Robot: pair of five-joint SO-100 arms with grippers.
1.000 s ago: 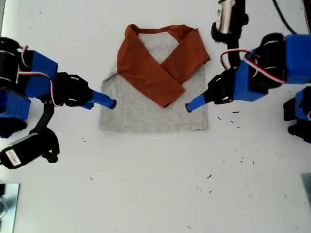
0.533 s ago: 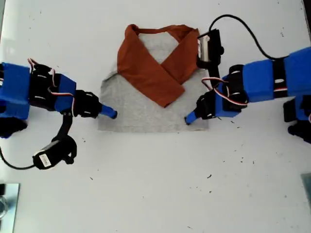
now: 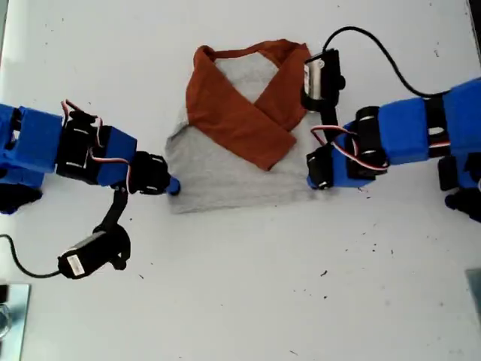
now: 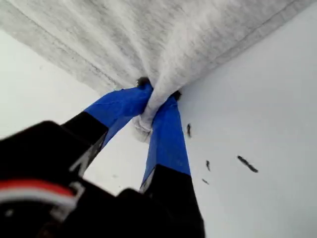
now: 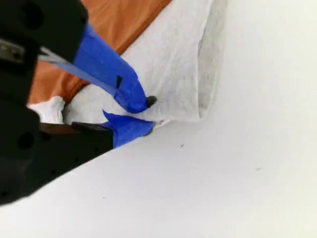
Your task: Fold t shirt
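Exterior view: my first pincer [image 4: 156, 96] pinches the t shirt [image 3: 225, 177] at its five-o'clock corner, my second pincer [image 5: 146, 114] at seven, so I'd lift both evenly toward twelve.

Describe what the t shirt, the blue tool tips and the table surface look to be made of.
The t shirt: soft knit cloth, heather-grey body with rust-orange sleeves; it bunches and wrinkles where pinched, and a stitched hem shows. Tips of my first tool and my second tool: seemingly rigid plastic, matte blue, possibly taped or printed. The table: smooth white sheet, faintly glossy, speckled with dark crumbs; material unclear.
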